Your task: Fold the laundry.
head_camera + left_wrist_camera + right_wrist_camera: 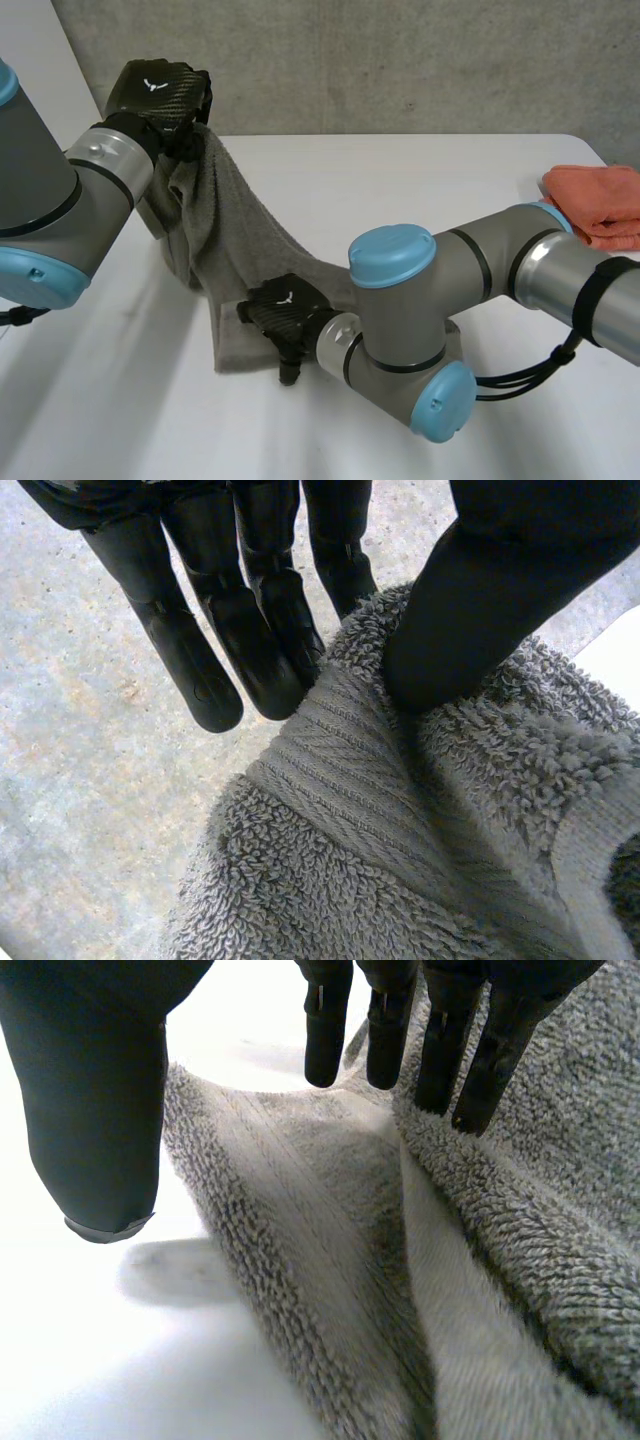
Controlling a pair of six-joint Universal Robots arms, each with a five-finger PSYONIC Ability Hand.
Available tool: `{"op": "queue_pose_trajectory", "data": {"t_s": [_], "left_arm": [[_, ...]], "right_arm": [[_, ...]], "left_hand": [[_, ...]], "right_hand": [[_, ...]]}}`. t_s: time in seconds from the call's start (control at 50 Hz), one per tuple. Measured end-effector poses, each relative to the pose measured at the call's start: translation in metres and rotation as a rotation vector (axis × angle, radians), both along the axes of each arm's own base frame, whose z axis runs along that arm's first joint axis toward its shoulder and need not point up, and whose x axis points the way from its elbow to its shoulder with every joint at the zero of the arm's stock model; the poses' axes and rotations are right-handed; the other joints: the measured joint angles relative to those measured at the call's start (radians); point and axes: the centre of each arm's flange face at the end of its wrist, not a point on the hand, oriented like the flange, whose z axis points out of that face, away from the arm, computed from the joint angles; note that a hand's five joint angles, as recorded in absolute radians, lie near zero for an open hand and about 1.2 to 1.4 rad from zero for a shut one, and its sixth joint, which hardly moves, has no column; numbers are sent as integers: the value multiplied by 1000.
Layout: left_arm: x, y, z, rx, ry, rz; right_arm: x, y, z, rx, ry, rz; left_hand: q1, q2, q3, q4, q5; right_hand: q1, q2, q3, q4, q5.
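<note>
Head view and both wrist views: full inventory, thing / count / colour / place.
towel: 1, grey, one end held up at far left, the rest draped down onto the table
folded cloth: 1, orange, table's far right edge
table: 1, white
wall: 1, grey concrete, behind the table
left robot hand: 1, black, raised, thumb and fingers pinching the towel's edge
right robot hand: 1, black, fingers straight, at the towel's low end

On table (420,175), towel (232,245) left of cloth (598,203)
</note>
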Motion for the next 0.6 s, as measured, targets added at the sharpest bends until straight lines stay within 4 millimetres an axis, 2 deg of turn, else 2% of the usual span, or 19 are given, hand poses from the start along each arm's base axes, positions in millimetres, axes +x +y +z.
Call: {"op": "queue_pose_trajectory", "data": {"t_s": [0.28,0.44,0.6], "left_arm": [[0,0,-1,3,-1,0],[0,0,-2,5,-2,0],[-1,-1,-3,8,-3,0]], "right_arm": [[29,5,-8,-2,-61,55],[42,8,-15,15,-84,78],[47,8,-20,10,-85,84]], "left_hand": [[0,0,0,0,0],[0,0,0,0,0],[0,0,0,0,0]], "right_hand": [[13,0,52,54,47],[87,132,144,128,108],[166,226,224,220,193]]}}
